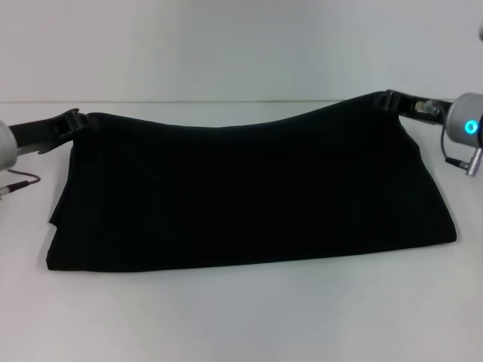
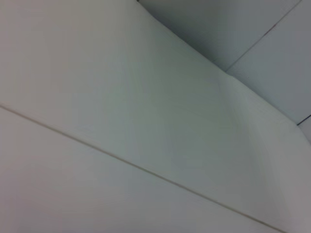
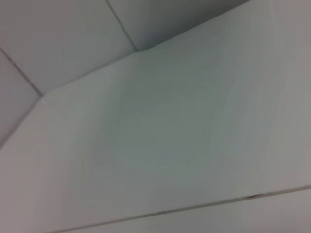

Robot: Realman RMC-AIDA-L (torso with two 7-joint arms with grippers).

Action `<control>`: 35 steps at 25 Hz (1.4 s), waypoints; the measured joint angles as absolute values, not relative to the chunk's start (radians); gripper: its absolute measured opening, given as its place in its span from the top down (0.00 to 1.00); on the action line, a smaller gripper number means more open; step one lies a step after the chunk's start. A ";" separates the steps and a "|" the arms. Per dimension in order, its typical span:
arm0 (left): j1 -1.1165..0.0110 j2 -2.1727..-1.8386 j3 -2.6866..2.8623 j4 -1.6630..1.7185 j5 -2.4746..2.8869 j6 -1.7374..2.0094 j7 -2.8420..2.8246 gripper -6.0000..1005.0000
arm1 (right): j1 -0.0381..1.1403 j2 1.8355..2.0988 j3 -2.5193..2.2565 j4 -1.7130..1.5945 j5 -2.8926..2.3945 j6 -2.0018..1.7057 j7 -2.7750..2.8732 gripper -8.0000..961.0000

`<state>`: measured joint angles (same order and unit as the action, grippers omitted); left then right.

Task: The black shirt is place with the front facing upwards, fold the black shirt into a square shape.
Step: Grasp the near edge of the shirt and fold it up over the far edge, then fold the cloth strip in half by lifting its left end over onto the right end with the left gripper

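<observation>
One black shirt (image 1: 249, 192), front edge resting on the white tabletop (image 1: 241, 317) toward 6 o'clock, far edge lifted. Left gripper (image 1: 75, 121), 10 o'clock, clamped on the far left corner. Right gripper (image 1: 391, 100), 2 o'clock, clamped on the far right corner.

White table (image 1: 241, 317): plain surface, fills the near field. Pale wall (image 1: 241, 45) rises directly behind table's far edge.

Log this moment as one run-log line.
stage: mid-fold | left gripper: shut on black shirt, far-left corner raised | right gripper: shut on far-right corner, raised | near edge: on table
</observation>
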<state>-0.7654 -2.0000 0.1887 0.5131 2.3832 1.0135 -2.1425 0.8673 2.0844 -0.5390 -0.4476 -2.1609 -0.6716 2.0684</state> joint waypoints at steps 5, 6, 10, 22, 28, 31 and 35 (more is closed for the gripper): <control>-0.781 -2.075 0.189 0.513 2.344 0.820 -2.059 0.93 | 0.893 2.098 -0.565 -0.370 -2.136 -0.511 1.953 0.84; -0.780 -2.089 0.189 0.511 2.316 0.793 -2.031 0.92 | 0.895 2.100 -0.566 -0.356 -2.108 -0.484 1.914 0.84; -0.775 -2.116 0.189 0.491 2.198 0.706 -1.946 0.85 | 0.890 2.101 -0.568 -0.299 -1.895 -0.435 1.685 0.82; -0.725 -2.050 0.186 0.408 2.117 0.851 -1.922 0.52 | 0.854 2.095 -0.559 -0.247 -1.649 -0.448 1.454 0.41; -0.622 -1.934 0.234 0.399 2.127 1.246 -2.051 0.33 | 0.738 2.080 -0.597 -0.320 -1.646 -0.864 1.387 0.28; -0.562 -1.883 0.345 0.417 2.128 1.372 -2.197 0.25 | 0.690 2.075 -0.683 -0.374 -1.686 -1.098 1.283 0.25; -0.492 -1.873 0.392 0.476 2.133 1.498 -2.296 0.11 | 0.662 2.082 -0.779 -0.410 -1.746 -1.215 1.211 0.22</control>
